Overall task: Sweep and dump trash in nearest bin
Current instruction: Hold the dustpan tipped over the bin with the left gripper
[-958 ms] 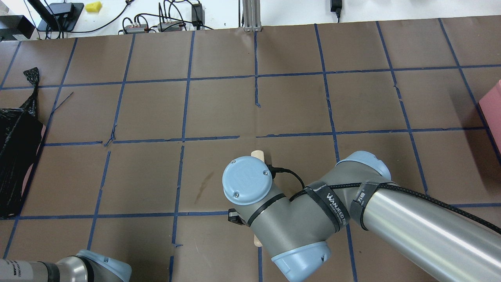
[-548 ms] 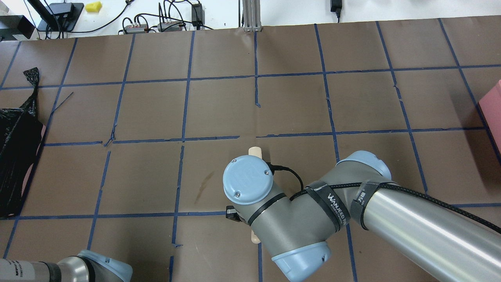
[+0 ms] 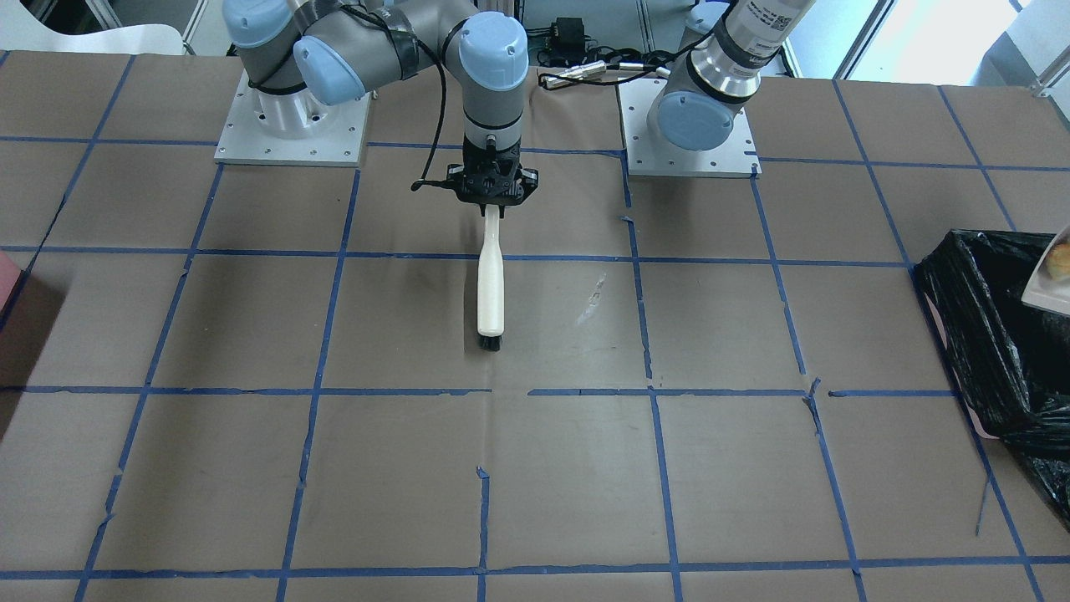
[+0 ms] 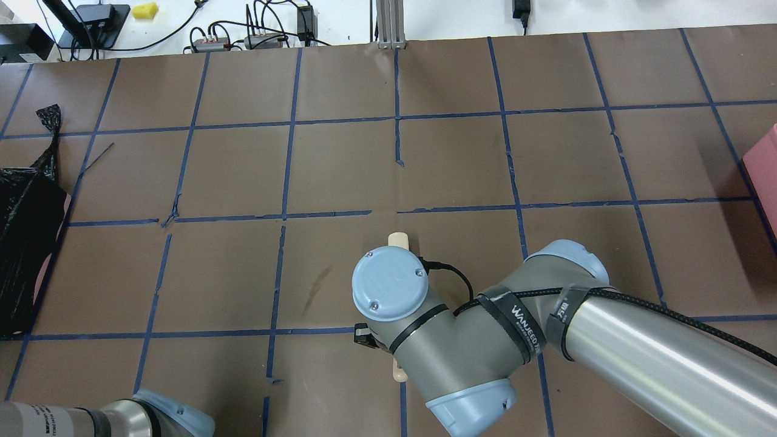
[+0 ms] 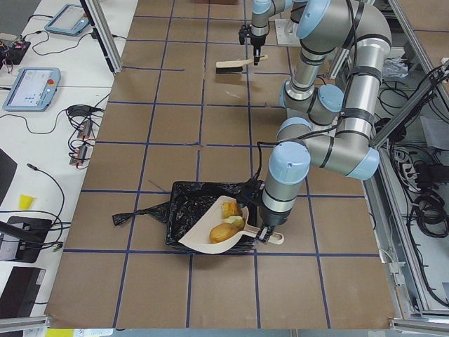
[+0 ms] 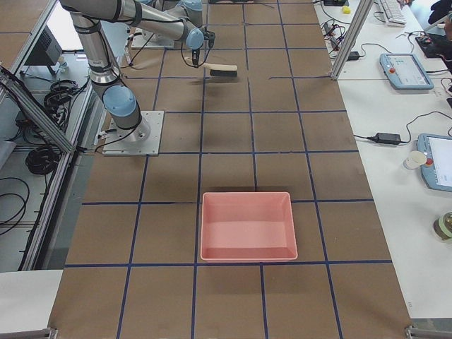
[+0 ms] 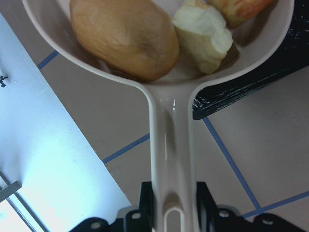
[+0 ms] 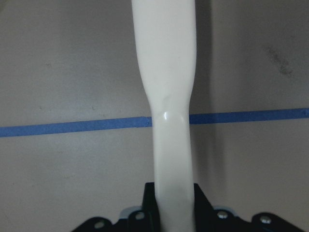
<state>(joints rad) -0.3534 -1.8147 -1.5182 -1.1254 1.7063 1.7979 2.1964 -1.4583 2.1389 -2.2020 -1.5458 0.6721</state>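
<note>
My left gripper (image 7: 171,212) is shut on the handle of a cream dustpan (image 7: 171,145), which also shows in the exterior left view (image 5: 266,232). The pan holds a brown bread roll (image 7: 125,36) and smaller bread pieces (image 7: 203,34). It hangs over the near edge of the black-bagged bin (image 5: 193,209), which also shows in the front-facing view (image 3: 986,334). My right gripper (image 3: 491,196) is shut on the handle of a cream brush (image 3: 491,288), whose black bristles rest near the table's middle. The handle (image 8: 169,96) fills the right wrist view.
A pink tray (image 6: 247,226) sits at the table's right end, and its edge shows in the overhead view (image 4: 768,164). The brown paper table carries a blue tape grid (image 3: 652,393). Cables and boxes (image 4: 255,36) lie beyond the far edge.
My right arm's wrist has barely moved with the brush still held. The left arm's elbow has moved a little to the right.
</note>
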